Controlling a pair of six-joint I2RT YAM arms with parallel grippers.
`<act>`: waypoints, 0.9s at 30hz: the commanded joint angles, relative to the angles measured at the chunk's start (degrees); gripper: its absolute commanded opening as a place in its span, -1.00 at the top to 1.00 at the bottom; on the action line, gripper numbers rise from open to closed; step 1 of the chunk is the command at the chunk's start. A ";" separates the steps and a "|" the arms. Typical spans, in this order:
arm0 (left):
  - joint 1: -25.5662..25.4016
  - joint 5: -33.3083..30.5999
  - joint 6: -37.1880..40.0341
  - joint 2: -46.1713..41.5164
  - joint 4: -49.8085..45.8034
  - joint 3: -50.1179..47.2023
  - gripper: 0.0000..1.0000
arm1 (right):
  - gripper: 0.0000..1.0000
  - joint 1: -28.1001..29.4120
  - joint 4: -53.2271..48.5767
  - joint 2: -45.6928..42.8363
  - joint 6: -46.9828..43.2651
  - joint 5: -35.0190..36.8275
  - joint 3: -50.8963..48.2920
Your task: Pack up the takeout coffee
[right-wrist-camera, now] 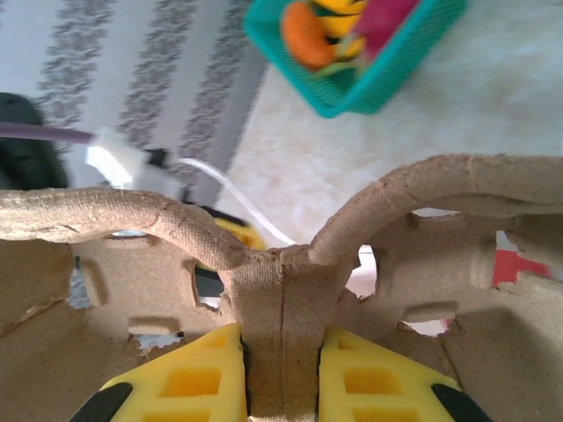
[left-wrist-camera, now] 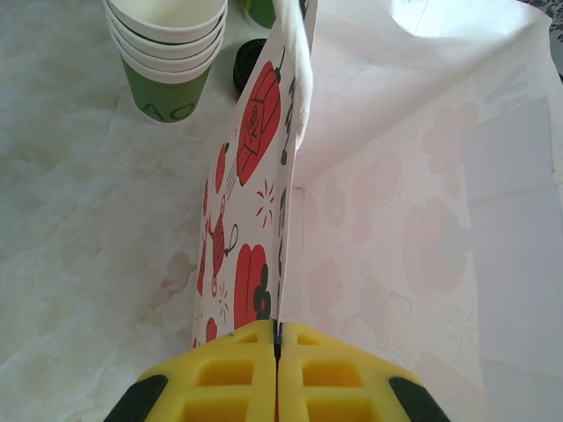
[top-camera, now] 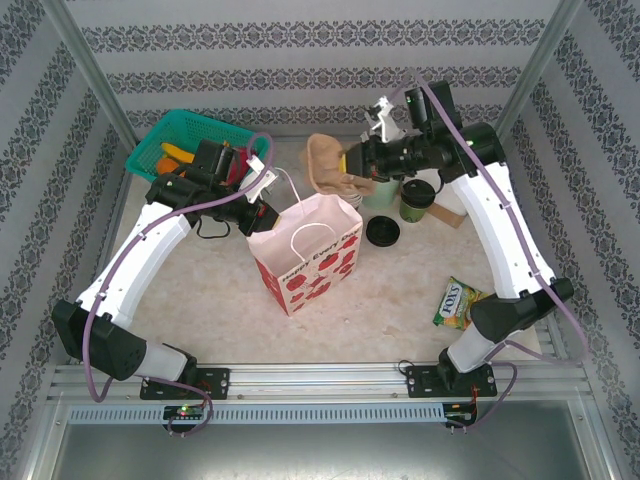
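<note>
The takeout coffee, a dark green paper cup (top-camera: 417, 200), stands on the table at the back right, beside a loose black lid (top-camera: 382, 232). The brown pulp carrier tray (top-camera: 325, 160) hangs in the air behind the bag. My right gripper (top-camera: 352, 160) is shut on the tray's middle ridge (right-wrist-camera: 281, 290), yellow fingers (right-wrist-camera: 189, 378) on either side. The white paper bag with red prints (top-camera: 305, 250) stands open in the middle. My left gripper (top-camera: 258, 208) is shut on the bag's rim (left-wrist-camera: 283, 220), its yellow fingers (left-wrist-camera: 229, 369) pressed together.
A teal basket (top-camera: 195, 140) with fruit sits at the back left. A stack of green paper cups (left-wrist-camera: 167, 61) stands near the lid (left-wrist-camera: 249, 66), just beyond the bag. A snack packet (top-camera: 458, 303) lies front right. Patterned walls close in the table.
</note>
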 commanded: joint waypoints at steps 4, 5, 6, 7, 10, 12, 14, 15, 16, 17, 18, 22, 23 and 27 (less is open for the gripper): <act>0.67 2.16 -0.86 0.36 1.96 0.19 0.99 | 1.00 3.32 9.31 0.78 5.14 -13.32 -1.35; 0.64 2.17 -0.87 0.43 1.98 0.11 0.99 | 1.00 3.88 9.96 1.07 5.32 -14.20 -2.04; 0.67 2.21 -0.92 0.47 2.05 -0.05 0.99 | 1.00 4.32 10.58 1.35 5.55 -14.85 -2.85; 0.59 2.14 -0.97 0.54 2.05 0.03 0.99 | 1.00 4.60 10.47 1.66 5.37 -15.31 -3.19; 0.65 2.14 -1.21 0.73 1.98 -0.01 0.99 | 1.00 4.95 9.98 2.02 4.65 -16.83 -5.04; 0.59 2.22 -1.22 0.70 2.22 -0.06 0.99 | 1.00 5.03 8.97 1.74 3.40 -16.38 -6.82; 0.61 1.86 -1.36 0.67 2.56 -0.30 0.99 | 1.00 4.96 7.93 1.29 2.43 -15.50 -9.13; 0.63 1.72 -1.42 0.75 2.52 -0.17 0.99 | 1.00 4.91 7.24 1.19 1.77 -15.00 -10.08; 0.66 1.70 -1.45 0.75 2.36 -0.07 0.99 | 1.00 4.90 6.58 1.12 1.31 -14.48 -10.84; 0.66 1.78 -1.56 0.79 2.32 0.00 0.99 | 1.00 4.89 5.79 1.06 0.76 -13.60 -11.61; 0.60 1.99 -1.65 0.73 2.47 -0.02 0.99 | 1.00 4.96 5.29 0.94 0.43 -12.37 -12.50; 0.62 2.05 -2.09 0.40 2.81 -0.09 0.99 | 1.00 5.14 3.94 0.97 -0.03 -7.57 -14.31; 0.63 2.12 -2.20 0.30 2.92 -0.15 0.99 | 1.00 5.24 3.24 1.10 -0.44 -6.31 -14.39; 0.62 2.05 -2.55 -0.10 3.27 -0.30 0.98 | 1.00 5.88 2.46 1.19 -0.93 -2.59 -15.31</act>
